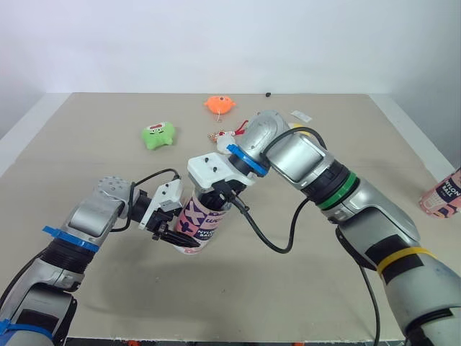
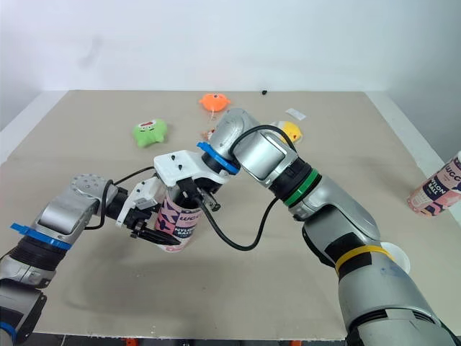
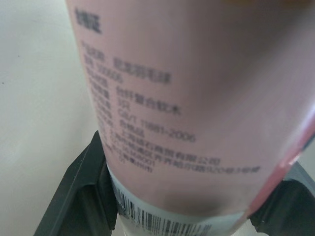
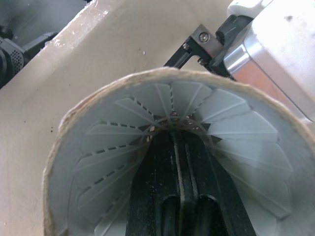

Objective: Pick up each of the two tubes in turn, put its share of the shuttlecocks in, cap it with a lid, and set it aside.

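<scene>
Pink printed cardboard tube point(image 1: 198, 223) tilted over tan tabletop point(image 1: 86, 158); can't tell whether base touches. Tube mouth hidden under right gripper point(image 4: 178, 140). Left gripper point(image 1: 178, 234) clamps tube's lower part, black fingers point(image 3: 83, 191) on either side. Inside tube: white ribbed plastic shuttlecock skirt point(image 4: 118, 128), cork hidden; right fingers pressed together within skirt. Second pink tube point(image 2: 432, 189) well right of held tube, cut off by frame edge.

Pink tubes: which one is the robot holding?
The middle tube, gripped by the left hand, right hand inside its mouth; the other tube stands alone at the right edge.
</scene>
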{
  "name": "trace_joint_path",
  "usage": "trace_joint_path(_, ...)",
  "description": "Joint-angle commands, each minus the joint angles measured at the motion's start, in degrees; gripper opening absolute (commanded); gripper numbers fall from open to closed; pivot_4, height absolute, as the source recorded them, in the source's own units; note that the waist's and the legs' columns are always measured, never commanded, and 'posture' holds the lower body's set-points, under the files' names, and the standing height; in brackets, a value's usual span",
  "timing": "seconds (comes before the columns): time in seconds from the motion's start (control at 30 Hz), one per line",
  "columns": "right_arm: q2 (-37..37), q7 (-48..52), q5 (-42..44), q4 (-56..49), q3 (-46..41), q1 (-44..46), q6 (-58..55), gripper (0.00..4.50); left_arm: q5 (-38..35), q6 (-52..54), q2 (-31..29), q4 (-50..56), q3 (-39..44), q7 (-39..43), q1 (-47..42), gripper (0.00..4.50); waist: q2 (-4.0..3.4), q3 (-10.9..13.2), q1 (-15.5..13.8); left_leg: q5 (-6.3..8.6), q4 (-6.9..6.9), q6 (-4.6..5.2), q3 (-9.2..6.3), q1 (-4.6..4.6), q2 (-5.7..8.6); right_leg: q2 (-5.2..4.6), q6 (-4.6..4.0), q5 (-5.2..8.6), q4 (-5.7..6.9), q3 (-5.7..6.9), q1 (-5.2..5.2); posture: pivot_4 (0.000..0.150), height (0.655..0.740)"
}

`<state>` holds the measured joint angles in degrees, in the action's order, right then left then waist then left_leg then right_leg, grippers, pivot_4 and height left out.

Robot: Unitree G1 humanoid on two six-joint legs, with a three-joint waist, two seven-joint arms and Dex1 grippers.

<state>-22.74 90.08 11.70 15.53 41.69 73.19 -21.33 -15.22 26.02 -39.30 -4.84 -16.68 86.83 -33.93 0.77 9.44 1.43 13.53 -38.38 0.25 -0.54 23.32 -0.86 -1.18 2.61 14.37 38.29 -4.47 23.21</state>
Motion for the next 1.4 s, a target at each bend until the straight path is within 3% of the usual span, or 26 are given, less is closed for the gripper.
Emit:
trace_joint_path(0.03,-1.9,2.4,8.0,-2.7,-8.1,1.2,-6.3,0.07,1.2,-0.2,0.9,0.6,-1.8,-1.6,1.1,2.75,0.00,0.0,-0.1,0.00,0.00,-0.01,-0.02,0.03,0.00,0.00,-0.03,-0.01,0.00,0.03,0.00,0.150,0.7323)
trace_joint_path(0.17,-7.4,2.4,13.9,-5.3,-16.4,1.4,-13.7,0.07,-0.5,-1.1,2.6,1.1,-0.9,-1.5,1.9,2.75,-0.02,0.1,-0.4,-0.04,-0.02,-0.07,-0.33,0.29,0.17,-0.26,0.03,0.00,-0.09,0.20,0.05,0.150,0.7323)
trace_joint_path(0.27,-18.1,2.0,17.8,-14.4,-22.0,-5.5,-18.4,0.07,-1.7,-1.8,5.1,1.1,-0.9,-1.5,2.8,2.75,0.01,0.1,-1.0,-0.03,-0.03,-0.09,-0.57,0.55,0.36,-0.49,0.17,0.01,-0.22,0.43,0.08,0.150,0.7323)
trace_joint_path(0.4,-26.3,-1.3,20.5,-23.8,-28.6,-13.8,-22.1,0.07,-2.4,-2.8,7.2,1.7,-1.3,-1.5,3.9,2.75,-0.04,0.1,-1.3,0.02,-0.03,-0.11,-0.71,0.79,0.59,-0.74,0.32,0.12,-0.25,0.56,0.17,0.150,0.7323)
trace_joint_path(0.57,-37.8,-9.6,21.4,-35.6,-46.2,-30.5,-24.9,0.07,-3.7,-10.5,15.5,-2.7,-0.3,-3.2,3.8,2.75,-0.24,0.2,-2.0,0.03,-0.05,-0.08,-0.94,0.98,0.91,-0.89,0.50,0.29,-0.21,0.64,0.20,0.150,0.7323)
trace_joint_path(0.73,-45.9,-9.6,16.6,-38.3,-63.7,-51.2,-21.2,0.07,-0.6,-24.1,22.4,-12.6,-0.9,-5.2,4.6,2.75,-0.23,0.2,-2.0,0.02,-0.07,-0.05,-1.06,1.05,1.11,-1.13,0.61,0.31,-0.24,0.75,0.15,0.150,0.7323)
trace_joint_path(0.83,-49.0,-9.0,11.9,-34.4,-69.0,-61.2,-17.9,0.07,1.9,-34.0,25.0,-19.8,-1.3,-5.6,4.4,2.75,-0.28,0.2,-2.0,-0.01,-0.08,0.03,-1.01,0.96,1.17,-1.19,0.66,0.30,-0.25,0.73,0.02,0.150,0.7323)
trace_joint_path(0.9,-50.0,-8.8,9.0,-30.2,-70.9,-66.1,-14.8,0.74,1.9,-36.8,26.4,-23.0,-1.3,-5.2,3.9,2.75,-0.29,0.2,-1.9,-0.13,-0.09,0.21,-0.82,0.70,1.16,-1.23,0.69,0.23,-0.29,0.65,-0.14,0.150,0.7323)
trace_joint_path(0.93,-50.6,-8.1,6.9,-26.8,-71.4,-69.0,-12.6,0.86,2.2,-38.0,27.1,-24.3,-1.5,-5.4,3.5,2.75,-0.26,0.2,-1.9,-0.18,-0.09,0.28,-0.79,0.64,1.18,-1.23,0.74,0.19,-0.30,0.63,-0.21,0.150,0.7323)
trace_joint_path(0.97,-51.2,-7.6,5.2,-22.8,-71.3,-71.3,-11.0,1.39,2.2,-38.8,27.6,-25.2,-1.8,-4.9,3.2,2.75,-0.26,0.2,-1.9,-0.23,-0.09,0.32,-0.68,0.51,1.15,-1.22,1.04,0.30,-0.32,0.55,-0.27,0.150,0.7323)
trace_joint_path(1.03,-51.8,-6.3,3.6,-17.2,-71.3,-74.5,-8.8,1.91,3.1,-40.9,28.0,-26.7,-2.3,-4.8,2.8,2.75,-0.24,0.2,-2.0,-0.33,-0.09,0.37,-0.66,0.48,1.20,-1.23,0.94,0.36,-0.37,0.56,-0.35,0.150,0.7323)
trace_joint_path(1.1,-52.7,-5.6,2.7,-12.4,-71.2,-76.5,-7.2,2.88,3.9,-41.8,28.1,-27.8,-2.7,-4.8,2.6,2.75,-0.26,0.2,-2.0,-0.55,-0.09,0.42,-0.59,0.46,1.21,-1.26,1.08,0.27,-0.62,0.61,-0.62,0.150,0.7323)
trace_joint_path(1.13,-53.3,-4.2,2.0,-9.2,-71.2,-78.1,-5.3,3.03,4.0,-42.1,28.2,-28.3,-2.6,-5.1,2.5,2.75,-0.34,0.2,-1.8,-0.61,-0.05,0.48,-0.56,0.42,1.06,-1.31,1.12,-0.05,-1.08,0.66,-0.82,0.150,0.7323)
trace_joint_path(1.4,-56.2,-3.3,-1.7,13.2,-61.1,-70.1,3.4,3.03,2.7,-40.7,28.1,-27.2,-1.6,-5.7,3.6,2.75,-0.48,0.1,-1.7,-0.67,-0.01,0.76,-0.02,0.26,1.29,-1.65,1.50,-0.30,-1.28,0.28,-0.90,0.150,0.7323)
